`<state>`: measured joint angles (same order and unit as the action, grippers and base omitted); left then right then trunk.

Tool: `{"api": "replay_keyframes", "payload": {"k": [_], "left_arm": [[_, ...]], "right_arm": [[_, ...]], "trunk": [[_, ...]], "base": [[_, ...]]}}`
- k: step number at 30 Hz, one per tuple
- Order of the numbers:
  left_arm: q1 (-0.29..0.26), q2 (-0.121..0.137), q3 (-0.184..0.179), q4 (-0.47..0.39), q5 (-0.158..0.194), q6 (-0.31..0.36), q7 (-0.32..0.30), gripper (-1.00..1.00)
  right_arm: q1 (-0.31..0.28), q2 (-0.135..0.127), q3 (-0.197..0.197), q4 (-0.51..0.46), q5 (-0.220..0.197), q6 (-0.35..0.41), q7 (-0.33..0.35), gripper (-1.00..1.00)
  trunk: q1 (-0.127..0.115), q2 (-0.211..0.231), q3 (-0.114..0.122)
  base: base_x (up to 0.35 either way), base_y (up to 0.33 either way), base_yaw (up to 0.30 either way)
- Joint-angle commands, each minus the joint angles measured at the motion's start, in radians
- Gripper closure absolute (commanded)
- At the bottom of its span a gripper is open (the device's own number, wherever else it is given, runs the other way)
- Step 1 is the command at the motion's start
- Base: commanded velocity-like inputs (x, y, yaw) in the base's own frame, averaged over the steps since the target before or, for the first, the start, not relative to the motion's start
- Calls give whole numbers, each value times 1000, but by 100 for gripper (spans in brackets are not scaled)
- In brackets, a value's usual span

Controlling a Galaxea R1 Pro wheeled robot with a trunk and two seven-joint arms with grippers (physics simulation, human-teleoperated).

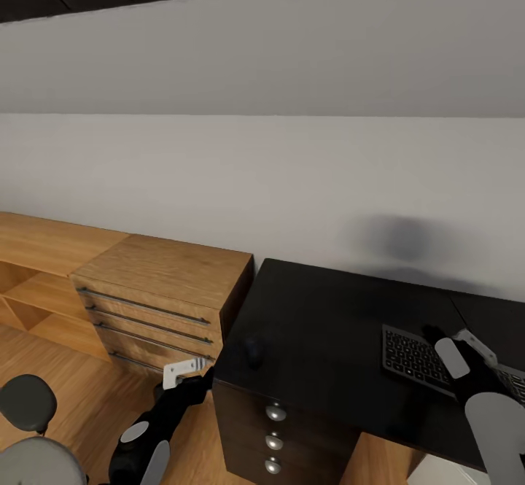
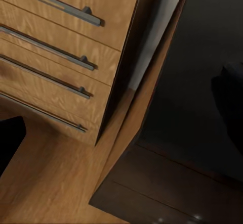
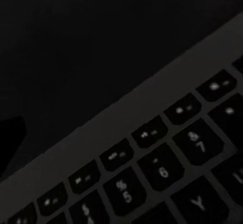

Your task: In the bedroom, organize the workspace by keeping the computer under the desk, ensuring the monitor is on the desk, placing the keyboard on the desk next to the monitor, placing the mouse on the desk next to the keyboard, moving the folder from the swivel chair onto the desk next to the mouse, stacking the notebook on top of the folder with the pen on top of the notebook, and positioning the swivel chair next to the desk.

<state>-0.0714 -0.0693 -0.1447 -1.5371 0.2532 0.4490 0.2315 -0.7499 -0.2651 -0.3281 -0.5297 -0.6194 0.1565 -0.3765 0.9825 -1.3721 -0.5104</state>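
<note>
- We have the keyboard (image 1: 426, 362) lying flat on the black desk (image 1: 328, 324), toward our right end of the top, with the right gripper (image 1: 467, 350) down on it.
- In the right wrist view the keys (image 3: 162, 171) sit right under the camera, so the arm is very low over the board; we judge we are either setting it down or nudging it into place.
- Whether the right fingers are spread or pinching the keyboard's edge, we cannot tell.
- The mouse (image 1: 253, 351) rests near the desk's front left corner, well apart from the keyboard. It will need to come over beside it, we reckon.
- Our left gripper (image 1: 184, 373) hangs low off the desk's left edge, in front of the wooden drawer unit (image 1: 164, 288), touching nothing we can see; its finger spacing is unclear too.
- It looks parked there to stay out of the working arm's way.
</note>
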Motion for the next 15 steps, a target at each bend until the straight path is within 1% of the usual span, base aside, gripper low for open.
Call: {"api": "replay_keyframes", "payload": {"k": [1, 4, 5, 15], "left_arm": [[-1, 0, -1, -1, 11, 4, 9, -100], [-1, 0, -2, -1, 11, 4, 8, -100], [-1, -1, -2, -1, 11, 4, 8, -100], [-1, 0, -3, -3, 11, 4, 7, -100]], "right_arm": [[5, 0, -2, 4, -11, 5, 2, -100], [20, 0, -2, -11, -6, 5, 23, -100], [21, 0, -2, 10, -13, 5, 122, -100], [21, 0, -2, 10, -13, 3, 122, -100]], "trunk": [[0, 0, -1], [0, 0, -1], [0, 0, -1], [0, 0, -1]], "base": [[0, 0, 0], [0, 0, 0], [0, 0, 0], [0, 0, 0]]}}
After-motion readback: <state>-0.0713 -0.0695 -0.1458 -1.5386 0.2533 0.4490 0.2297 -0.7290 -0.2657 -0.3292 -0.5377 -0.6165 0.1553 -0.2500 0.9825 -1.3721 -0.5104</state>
